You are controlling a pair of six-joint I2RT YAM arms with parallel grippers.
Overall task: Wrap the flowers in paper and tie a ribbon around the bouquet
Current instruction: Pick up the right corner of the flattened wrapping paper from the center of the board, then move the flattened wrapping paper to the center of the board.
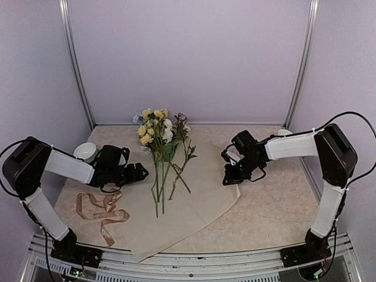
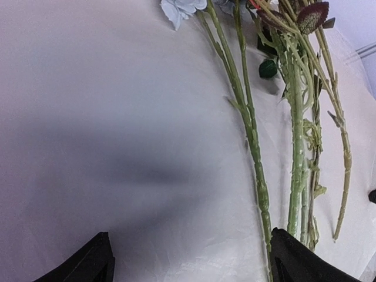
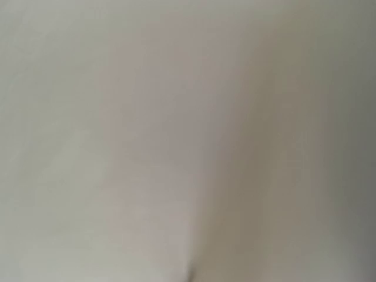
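Paper (image 1: pixel 200 202), we judge, is thin and limp: lift by its edge. Right gripper (image 1: pixel 228 178) sits pressed together at the paper's right edge, left gripper (image 1: pixel 143 173) spread above it.

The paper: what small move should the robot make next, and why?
Probably lift the right edge of the paper toward the flowers: the right gripper looks closed on that edge, and the flowers lie unwrapped on the sheet.
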